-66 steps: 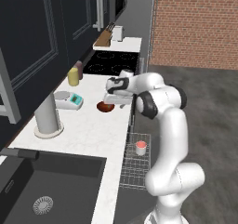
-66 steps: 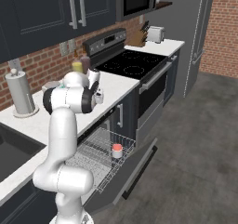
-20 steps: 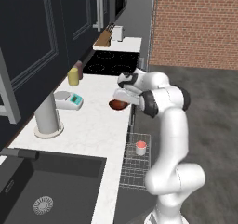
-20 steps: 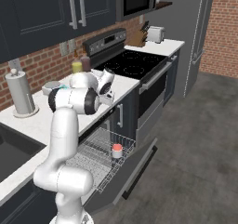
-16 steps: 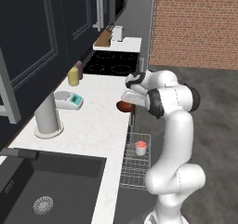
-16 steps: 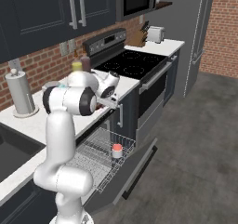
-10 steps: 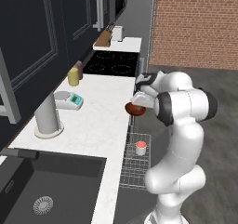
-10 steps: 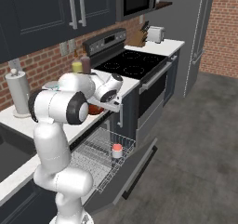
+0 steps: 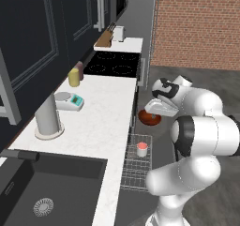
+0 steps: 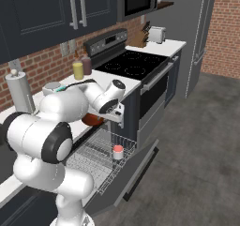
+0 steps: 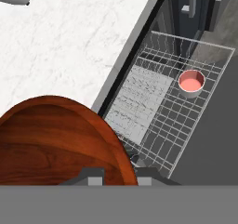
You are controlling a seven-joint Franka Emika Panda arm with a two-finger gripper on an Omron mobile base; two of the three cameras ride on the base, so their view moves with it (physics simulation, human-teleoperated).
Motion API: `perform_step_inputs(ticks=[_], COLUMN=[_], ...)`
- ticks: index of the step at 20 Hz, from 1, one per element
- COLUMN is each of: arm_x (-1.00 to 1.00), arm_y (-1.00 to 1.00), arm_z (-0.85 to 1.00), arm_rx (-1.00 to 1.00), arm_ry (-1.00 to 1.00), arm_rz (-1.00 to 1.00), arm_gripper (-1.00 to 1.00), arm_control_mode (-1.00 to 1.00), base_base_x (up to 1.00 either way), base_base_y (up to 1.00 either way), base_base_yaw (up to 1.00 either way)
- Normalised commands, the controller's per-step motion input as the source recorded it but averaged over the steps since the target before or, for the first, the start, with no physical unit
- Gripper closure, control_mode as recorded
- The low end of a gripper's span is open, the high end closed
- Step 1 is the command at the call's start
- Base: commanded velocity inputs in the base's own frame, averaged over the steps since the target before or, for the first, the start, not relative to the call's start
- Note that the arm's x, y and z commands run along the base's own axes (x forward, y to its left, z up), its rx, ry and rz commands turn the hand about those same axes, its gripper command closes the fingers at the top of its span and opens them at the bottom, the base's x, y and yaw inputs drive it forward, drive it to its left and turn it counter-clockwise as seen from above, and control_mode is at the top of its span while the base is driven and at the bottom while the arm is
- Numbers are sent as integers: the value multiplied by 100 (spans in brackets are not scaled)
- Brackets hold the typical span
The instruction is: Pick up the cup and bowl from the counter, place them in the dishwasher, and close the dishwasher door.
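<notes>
My claw point(image 9: 151, 112) pinches the rim of the reddish-brown bowl point(image 9: 149, 118), glossy and wood-grained inside, holding it past the counter point(image 9: 101, 122) edge above the pulled-out wire rack point(image 11: 162, 116), where the white cup point(image 11: 191, 82) with its pink interior stands upright.

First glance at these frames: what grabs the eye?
The big white arm, its pincer shut on the reddish-brown bowl, held in the air past the counter edge over the open dishwasher. Below it, the pulled-out wire rack holds the white cup with a pink inside, standing upright, and the dishwasher door hangs open.
</notes>
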Motion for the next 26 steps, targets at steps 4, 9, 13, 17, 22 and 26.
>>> perform_step_inputs(ticks=[4, 9, 13, 17, 22, 26], arm_x=[-85, -18, -26, -9, 1, 3], arm_y=[-29, -16, -20, -17, 0, -1], arm_z=[-5, -42, -41, -46, -51, -54], arm_rx=[0, 0, 3, 0, 0, 2], arm_ry=[0, 0, 0, 0, 0, -1], arm_rz=[0, 2, 8, 8, 11, 14], arm_gripper=[100, 100, 100, 100, 100, 100], arm_control_mode=[-100, -100, -100, -100, -100, -100], base_base_x=[0, 0, 0, 0, 0, 0], base_base_y=[0, 0, 0, 0, 0, 0], base_base_yaw=[0, 0, 0, 0, 0, 0])
